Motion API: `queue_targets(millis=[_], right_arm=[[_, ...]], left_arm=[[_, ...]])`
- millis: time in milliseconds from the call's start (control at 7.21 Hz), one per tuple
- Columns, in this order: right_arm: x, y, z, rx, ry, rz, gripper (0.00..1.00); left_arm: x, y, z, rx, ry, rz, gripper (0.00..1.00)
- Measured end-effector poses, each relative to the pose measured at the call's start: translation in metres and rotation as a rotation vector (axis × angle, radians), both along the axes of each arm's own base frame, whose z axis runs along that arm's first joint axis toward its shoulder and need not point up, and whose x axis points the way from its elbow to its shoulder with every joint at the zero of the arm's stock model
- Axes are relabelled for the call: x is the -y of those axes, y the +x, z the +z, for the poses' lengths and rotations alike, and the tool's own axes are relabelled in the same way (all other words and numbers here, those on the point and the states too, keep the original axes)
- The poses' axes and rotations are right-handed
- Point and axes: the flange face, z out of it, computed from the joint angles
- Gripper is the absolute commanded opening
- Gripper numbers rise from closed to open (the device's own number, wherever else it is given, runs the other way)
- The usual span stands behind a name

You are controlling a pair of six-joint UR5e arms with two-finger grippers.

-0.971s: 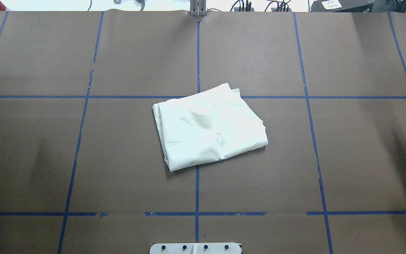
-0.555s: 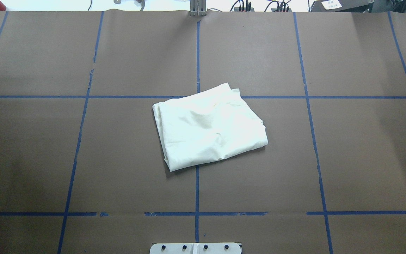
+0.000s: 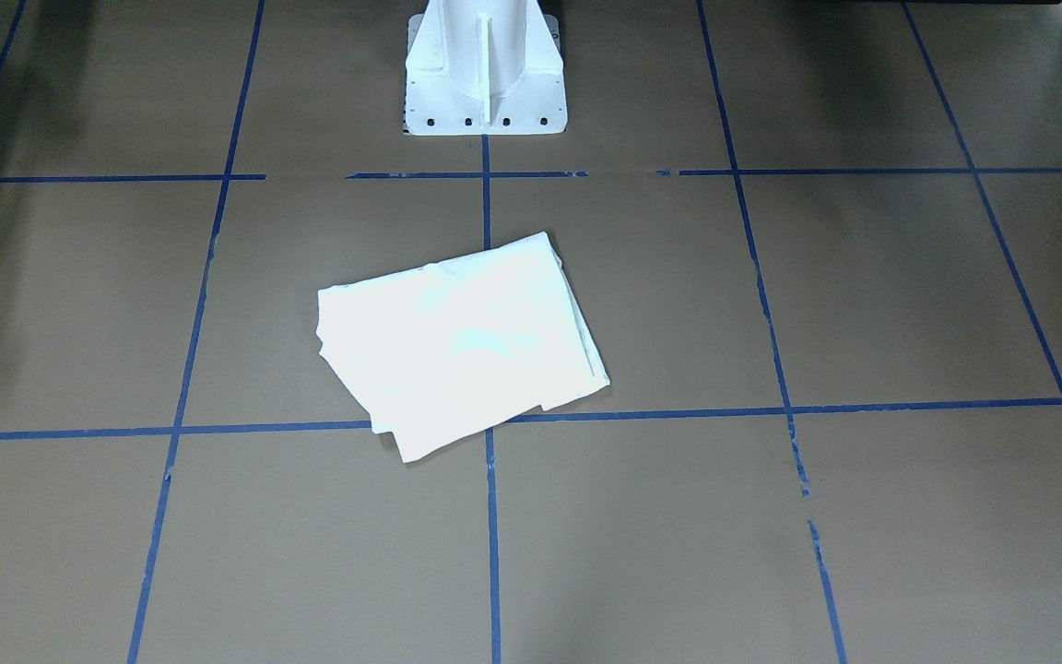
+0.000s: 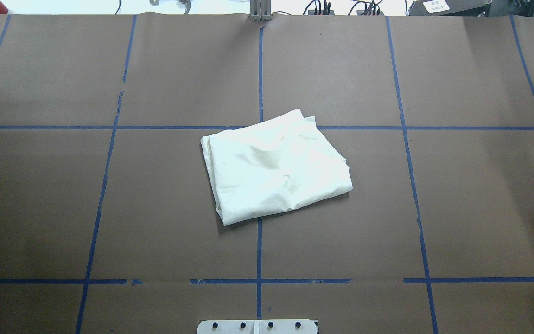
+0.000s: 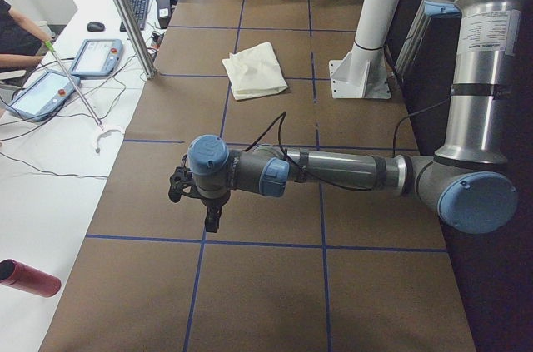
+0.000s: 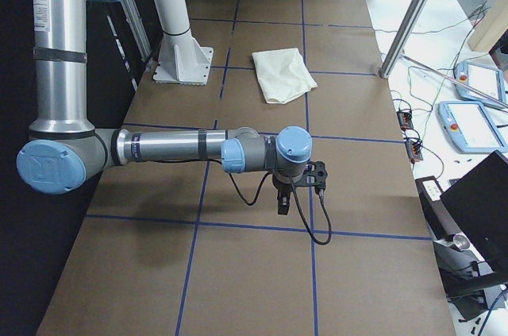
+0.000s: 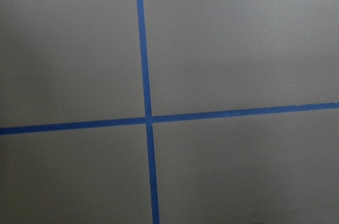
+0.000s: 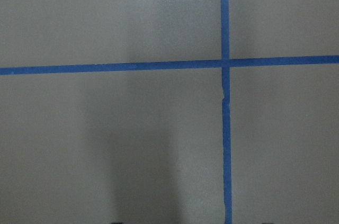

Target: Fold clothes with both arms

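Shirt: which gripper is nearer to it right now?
Neither clearly. The left gripper hovers far out at the left end of the table, the right gripper far out at its right end; the shirt lies about midway, slightly toward the right one.

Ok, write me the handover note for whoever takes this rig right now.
Left end effector: hangs over the table toward the robot's left end, clear of the T-shirt; wide open.
Right end effector: likewise, toward the right end.
T-shirt: folded into a compact rectangle, plain side up, mid-table, untouched.
Done: fold looks complete.
Left: probably nothing but a neatness check.
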Motion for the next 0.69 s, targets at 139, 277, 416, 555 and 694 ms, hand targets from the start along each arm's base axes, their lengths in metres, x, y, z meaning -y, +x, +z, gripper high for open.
queue_targets(millis=[139, 277, 416, 555, 694], right_arm=[[0.001, 0.004, 0.000, -0.015, 0.003, -0.001, 1.00], [0.002, 0.007, 0.000, -0.023, 0.006, 0.002, 1.00], [0.002, 0.009, -0.001, -0.027, 0.008, 0.004, 1.00], [0.003, 0.010, -0.001, -0.029, 0.010, 0.005, 1.00], [0.002, 0.010, -0.001, -0.029, 0.010, 0.005, 1.00]], left_arm=[[-0.005, -0.002, 0.000, 0.021, 0.005, -0.002, 1.00], [-0.011, -0.003, -0.005, 0.031, 0.018, -0.004, 1.00], [-0.018, -0.004, -0.011, 0.034, 0.030, -0.005, 1.00], [-0.022, -0.004, -0.017, 0.034, 0.036, -0.006, 1.00], [-0.024, -0.004, -0.018, 0.034, 0.008, -0.006, 1.00]])
